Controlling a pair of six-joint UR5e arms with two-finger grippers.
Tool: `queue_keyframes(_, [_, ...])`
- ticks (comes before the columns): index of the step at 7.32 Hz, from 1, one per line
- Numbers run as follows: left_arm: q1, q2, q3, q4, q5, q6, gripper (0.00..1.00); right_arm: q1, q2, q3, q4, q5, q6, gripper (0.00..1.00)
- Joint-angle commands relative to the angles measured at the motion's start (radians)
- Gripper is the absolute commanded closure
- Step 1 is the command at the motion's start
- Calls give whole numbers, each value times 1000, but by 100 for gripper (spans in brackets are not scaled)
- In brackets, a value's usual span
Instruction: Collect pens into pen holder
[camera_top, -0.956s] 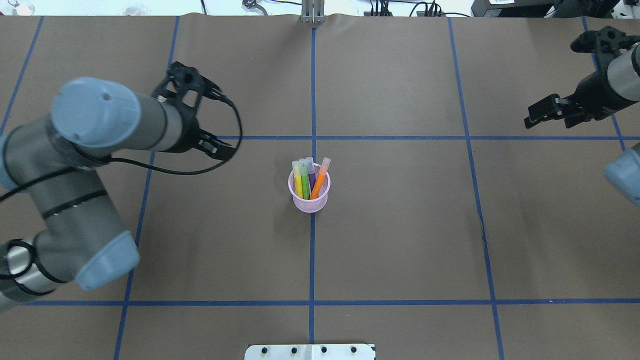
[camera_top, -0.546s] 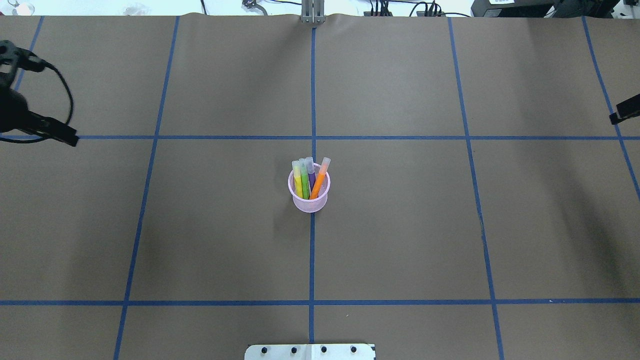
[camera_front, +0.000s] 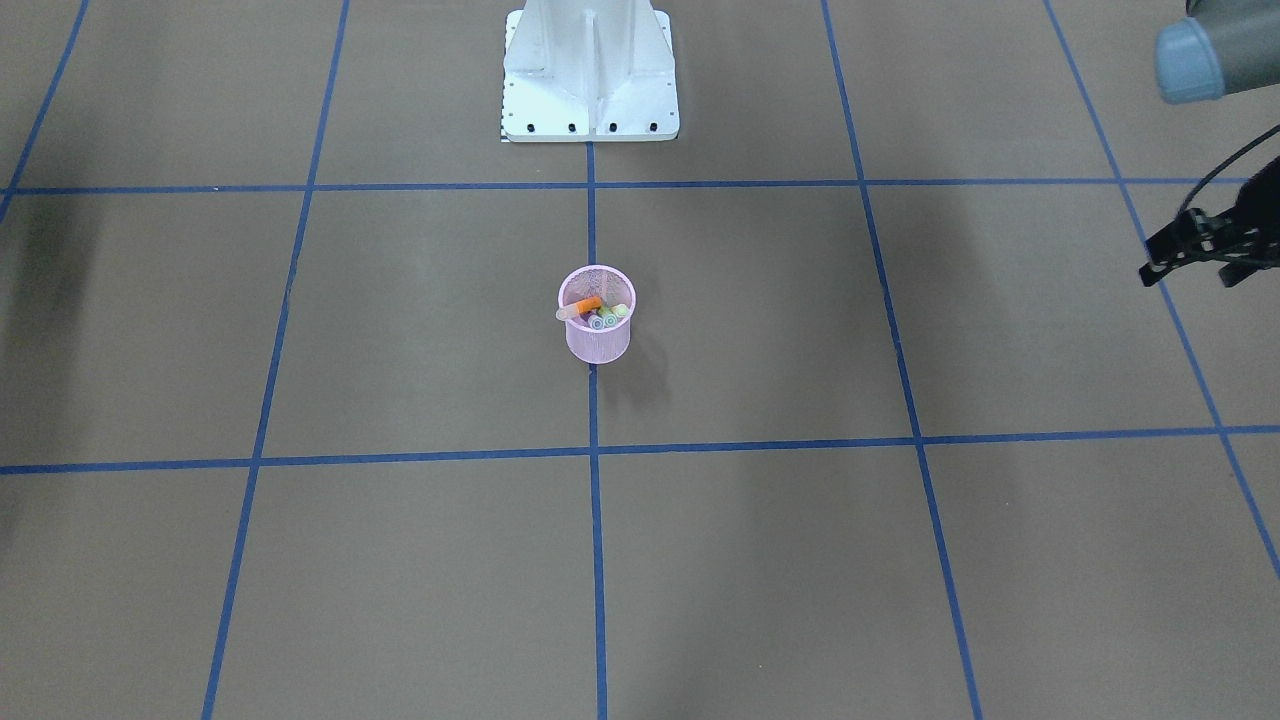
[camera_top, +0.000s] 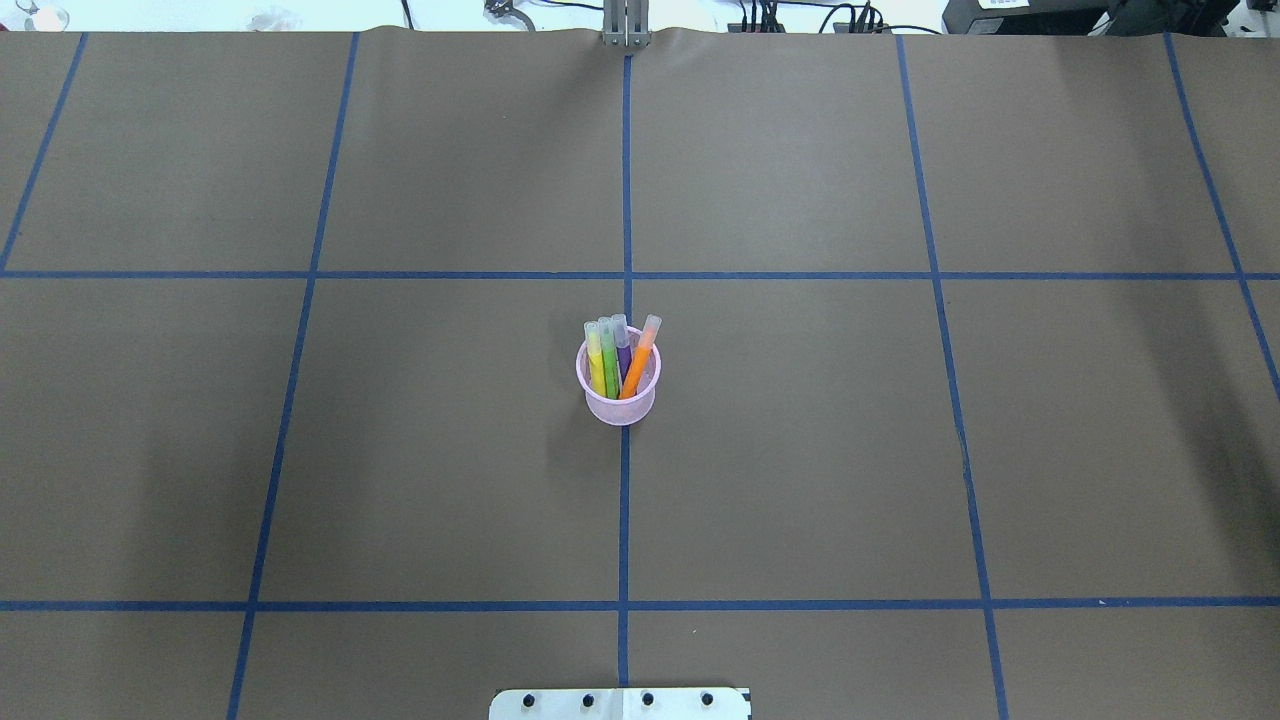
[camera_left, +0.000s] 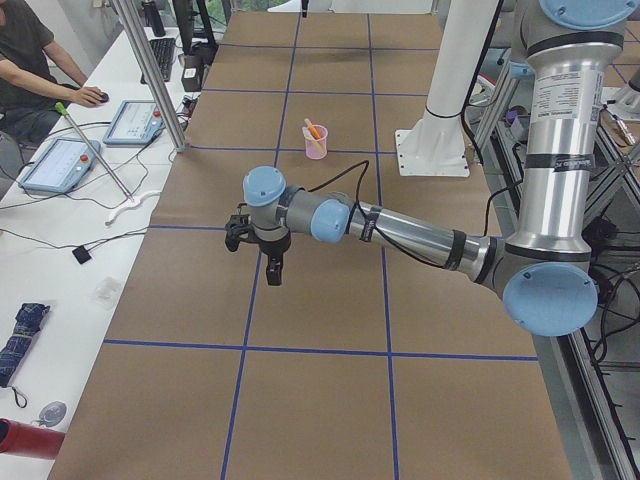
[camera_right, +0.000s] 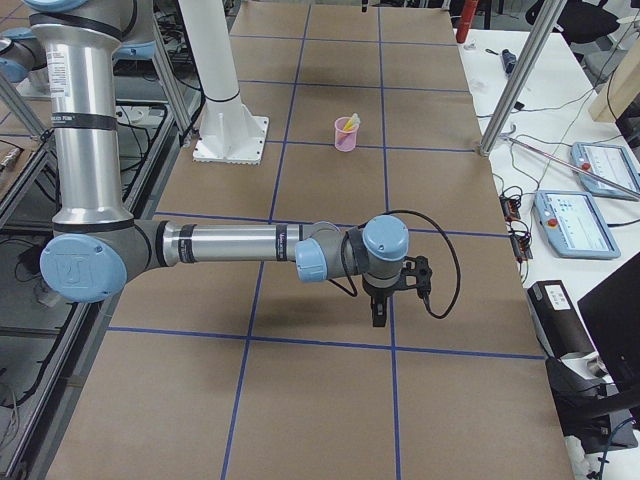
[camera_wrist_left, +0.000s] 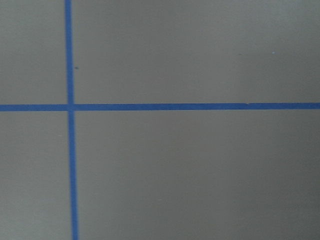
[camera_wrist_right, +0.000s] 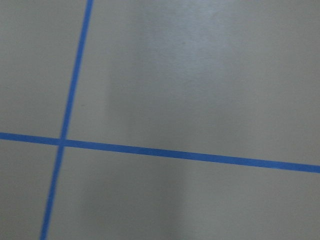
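Observation:
The pink wire-mesh pen holder (camera_top: 621, 410) stands upright at the table's centre, on a blue tape line. It holds the yellow pen (camera_top: 595, 366), green pen (camera_top: 608, 360), purple pen (camera_top: 623, 350) and orange pen (camera_top: 638, 362), caps up. The holder also shows in the front view (camera_front: 598, 342). My left gripper (camera_left: 275, 272) hangs over bare table far to the holder's side; its edge shows in the front view (camera_front: 1160, 268). My right gripper (camera_right: 378, 312) hangs far out on the other side. I cannot tell whether either gripper is open or shut. Neither shows in the overhead view.
The white robot base plate (camera_front: 590, 75) sits behind the holder. Brown paper with blue tape grid lines (camera_top: 625, 605) covers the table. A person (camera_left: 35, 60) and teach pendants (camera_left: 65, 160) are beside the table's edge. Both wrist views show only paper and tape.
Both arms have swung outward, away from the holder, and have left the overhead view. The holder and the pens in it have not moved.

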Motion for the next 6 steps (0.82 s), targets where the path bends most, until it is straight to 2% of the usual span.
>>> queue_keyframes(1, [-61, 3, 76, 17, -7, 127, 1, 22, 19, -2, -103, 1, -121, 0])
queue_keyframes(3, [-75, 18, 102, 16, -10, 122, 1, 21, 48, -4, -126, -11, -121, 0])
queue_keyframes(6, [-76, 62, 65, 8, -12, 127, 1, 21, 28, -10, -127, -14, -120, 0])
